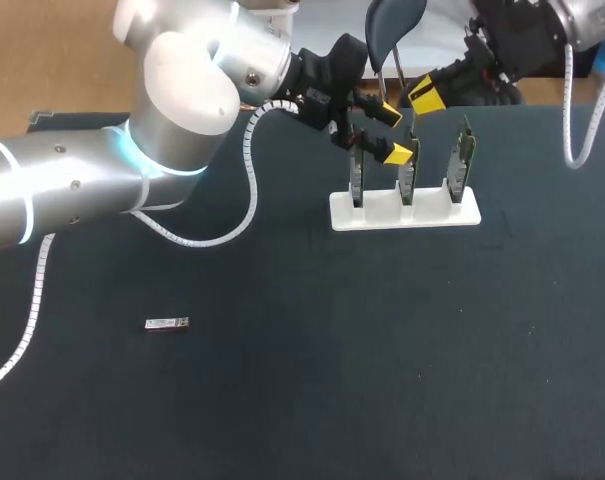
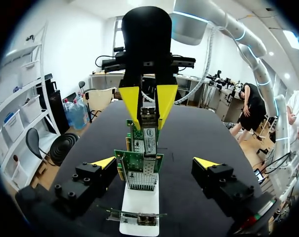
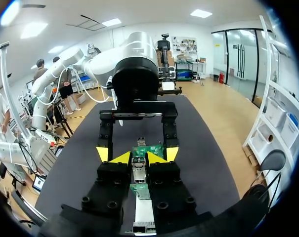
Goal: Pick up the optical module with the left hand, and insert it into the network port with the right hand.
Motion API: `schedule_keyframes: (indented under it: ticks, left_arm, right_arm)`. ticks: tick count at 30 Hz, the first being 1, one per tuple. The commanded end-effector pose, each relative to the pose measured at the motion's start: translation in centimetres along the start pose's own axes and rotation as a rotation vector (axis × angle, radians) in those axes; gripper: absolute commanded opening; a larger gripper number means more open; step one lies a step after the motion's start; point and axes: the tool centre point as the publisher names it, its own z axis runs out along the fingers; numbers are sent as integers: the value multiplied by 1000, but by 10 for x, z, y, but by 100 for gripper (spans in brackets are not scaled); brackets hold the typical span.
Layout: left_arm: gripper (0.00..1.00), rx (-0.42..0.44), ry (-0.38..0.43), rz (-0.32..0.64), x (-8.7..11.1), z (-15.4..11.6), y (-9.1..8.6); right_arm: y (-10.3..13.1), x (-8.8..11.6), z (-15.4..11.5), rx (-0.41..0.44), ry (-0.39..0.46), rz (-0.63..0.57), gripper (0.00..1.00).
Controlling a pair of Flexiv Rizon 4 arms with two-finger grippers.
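A white stand [image 1: 404, 212] holds three upright green network cards [image 1: 407, 178]. My right gripper [image 1: 423, 99] hangs over the cards, shut on a silver optical module [image 3: 138, 168]. In the left wrist view that module [image 2: 149, 136] points down at the cards [image 2: 139, 165] between the right gripper's yellow fingertips [image 2: 131, 100]. My left gripper [image 1: 392, 133] stands open at the stand's left end, and its fingers [image 2: 106, 162] flank the row of cards without touching them. A second optical module [image 1: 167, 323] lies flat on the dark table at the front left.
The left arm's white cable [image 1: 244, 190] loops down onto the table [image 1: 382, 360] left of the stand. The right arm's cable [image 1: 592, 120] hangs at the far right.
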Motion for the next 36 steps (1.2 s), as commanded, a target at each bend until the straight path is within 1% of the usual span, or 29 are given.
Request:
schedule_keyframes:
  ticks: [1, 10, 17, 31, 32, 33, 36]
  left_arm:
    - [100, 3, 5, -1, -1, 1, 2]
    - [100, 3, 5, -1, -1, 1, 2]
    - [100, 3, 5, -1, -1, 1, 2]
    - [100, 3, 5, -1, -1, 1, 2]
    - [100, 3, 5, -1, -1, 1, 2]
    - [100, 3, 5, -1, -1, 1, 2]
    - [100, 3, 5, -1, -1, 1, 2]
  right_arm:
    - [-4, 1, 0, -5, 5, 4, 0]
    - [-3, 2, 3, -1, 8, 9, 0]
    - [-3, 3, 6, 9, 33, 6, 0]
    - [-3, 7, 10, 13, 55, 18, 0]
    - [-3, 7, 10, 13, 55, 18, 38]
    - [-2, 8, 9, 13, 53, 18, 100]
    - [-2, 7, 9, 14, 47, 16, 100]
